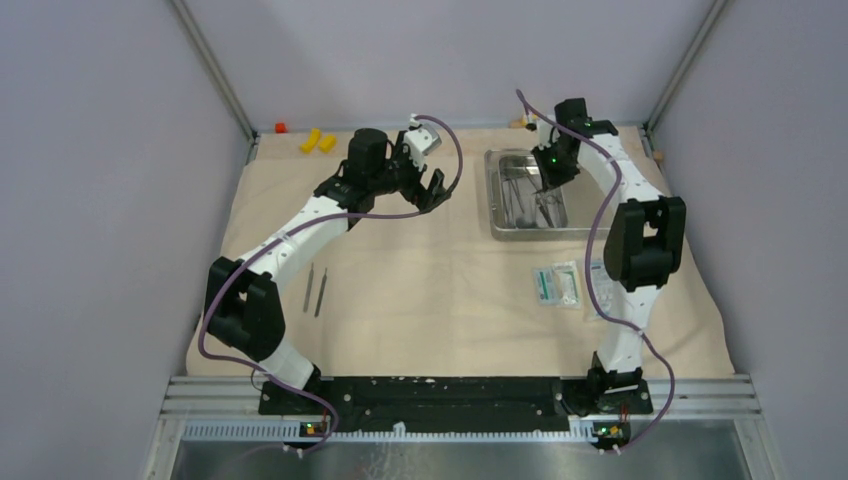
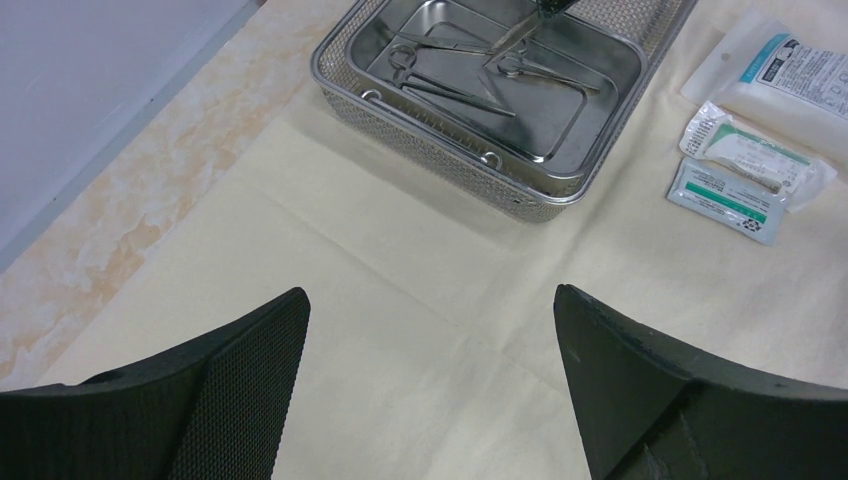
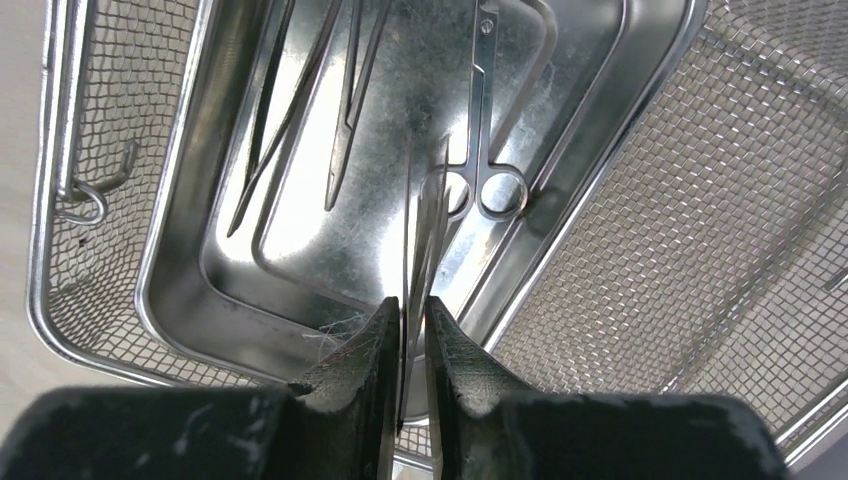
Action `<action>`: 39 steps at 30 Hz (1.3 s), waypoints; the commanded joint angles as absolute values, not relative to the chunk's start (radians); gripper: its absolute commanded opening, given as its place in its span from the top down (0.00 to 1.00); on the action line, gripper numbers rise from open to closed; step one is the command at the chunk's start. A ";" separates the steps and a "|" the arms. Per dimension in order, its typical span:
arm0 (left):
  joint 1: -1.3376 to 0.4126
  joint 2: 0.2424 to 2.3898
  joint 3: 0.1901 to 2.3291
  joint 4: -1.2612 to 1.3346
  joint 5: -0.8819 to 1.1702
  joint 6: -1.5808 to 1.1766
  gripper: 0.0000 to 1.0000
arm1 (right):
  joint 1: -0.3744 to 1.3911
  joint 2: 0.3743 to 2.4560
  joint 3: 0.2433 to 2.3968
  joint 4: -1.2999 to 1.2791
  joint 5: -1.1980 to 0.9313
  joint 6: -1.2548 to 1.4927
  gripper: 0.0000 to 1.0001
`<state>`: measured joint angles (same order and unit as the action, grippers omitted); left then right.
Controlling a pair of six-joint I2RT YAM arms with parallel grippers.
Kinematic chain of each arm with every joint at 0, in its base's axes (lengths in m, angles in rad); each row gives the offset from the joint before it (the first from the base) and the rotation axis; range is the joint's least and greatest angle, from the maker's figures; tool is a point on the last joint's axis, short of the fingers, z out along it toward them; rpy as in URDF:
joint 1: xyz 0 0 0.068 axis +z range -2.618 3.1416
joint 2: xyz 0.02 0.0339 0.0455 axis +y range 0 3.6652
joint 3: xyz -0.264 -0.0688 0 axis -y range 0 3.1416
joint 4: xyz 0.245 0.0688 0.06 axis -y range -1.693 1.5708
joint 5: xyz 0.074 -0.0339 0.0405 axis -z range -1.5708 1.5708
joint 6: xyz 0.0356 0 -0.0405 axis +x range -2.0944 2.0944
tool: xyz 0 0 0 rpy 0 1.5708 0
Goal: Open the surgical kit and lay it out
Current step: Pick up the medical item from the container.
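Presently, right gripper (image 3: 410, 325): pinched narrow on a thin instrument (image 3: 420, 270), probably tweezers, apparently to lift it from the steel tray (image 3: 165, 300).
Left gripper (image 2: 430, 295): jaws wide, empty, hovering over the cloth wrap (image 2: 400, 240), likely waiting.
Packets (image 1: 556, 285): laid on the cloth, near the tray.

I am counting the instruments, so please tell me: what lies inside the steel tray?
Inside the steel tray lie scissors and other thin instruments. The right claw, shut on tweezers, reaches in.
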<state>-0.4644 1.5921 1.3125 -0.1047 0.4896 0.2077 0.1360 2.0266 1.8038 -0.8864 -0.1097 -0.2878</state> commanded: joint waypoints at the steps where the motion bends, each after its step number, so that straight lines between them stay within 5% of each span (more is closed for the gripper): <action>1: -0.463 1.575 1.326 -0.060 0.497 0.223 0.03 | 0.130 1.986 1.884 -0.900 -0.145 -0.285 0.85; 10: -0.462 1.588 1.338 -0.061 0.503 0.215 0.04 | 0.130 1.966 1.882 -0.905 -0.164 -0.284 0.92; 21: -0.463 1.594 1.335 -0.064 0.506 0.212 0.03 | 0.141 2.019 1.757 -0.815 -0.172 -0.271 0.69; 39: -0.463 1.604 1.333 -0.063 0.508 0.212 0.03 | 0.144 2.183 1.816 -0.738 -0.192 -0.156 0.58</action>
<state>-0.4644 1.5978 1.3125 -0.1051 0.4900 0.2119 0.1410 2.1571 1.7561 -0.7784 -0.1864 -0.1970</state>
